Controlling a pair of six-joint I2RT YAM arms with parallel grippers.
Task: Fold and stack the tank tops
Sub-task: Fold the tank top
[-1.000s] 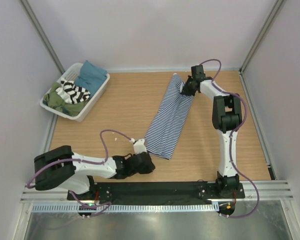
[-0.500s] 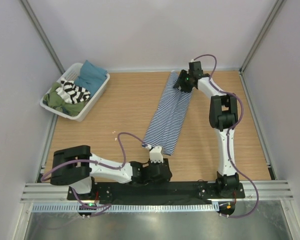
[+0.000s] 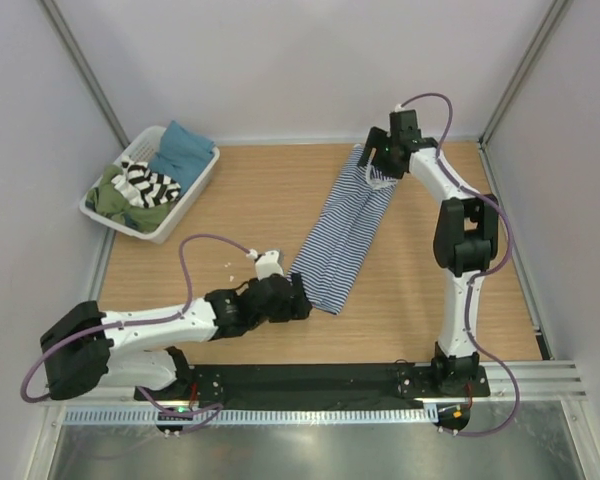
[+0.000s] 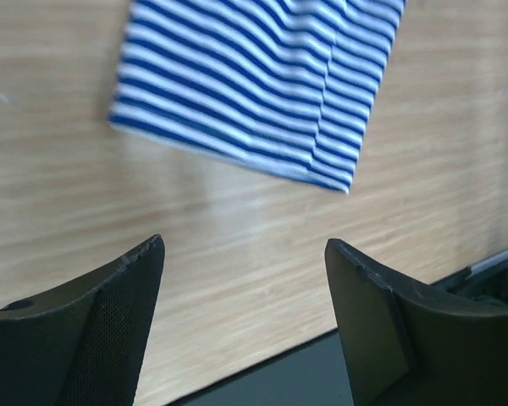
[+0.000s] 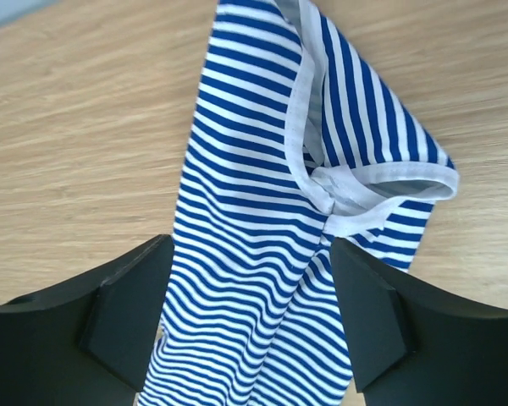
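Both arms have just let go. A second ago each had an end of the navy-and-white tank top (image 3: 340,232) pinched and drew it taut; now the left gripper (image 4: 244,254) has its jaws spread wide over bare bench (image 3: 230,220), with the hem lying just ahead of them and untouched. The right gripper (image 5: 250,245) also stands wide open and holds nothing, poised above the strap end at the far side. The garment is left as a long narrow strip running diagonally across the bench, apparently doubled lengthwise, since a layer edge runs down its length in the left wrist view. The straps look a little bunched and turned over at the far end, though whether they need smoothing is hard to judge from here. I take this to mean the lengthwise fold is laid and released, and a crosswise fold, bringing one end over the other, is probably what remains for this piece. The broad black-and-white tank top (image 3: 150,183) sits in the white basket (image 3: 183,208) among other clothes, not yet begun, so the stack is some way off.
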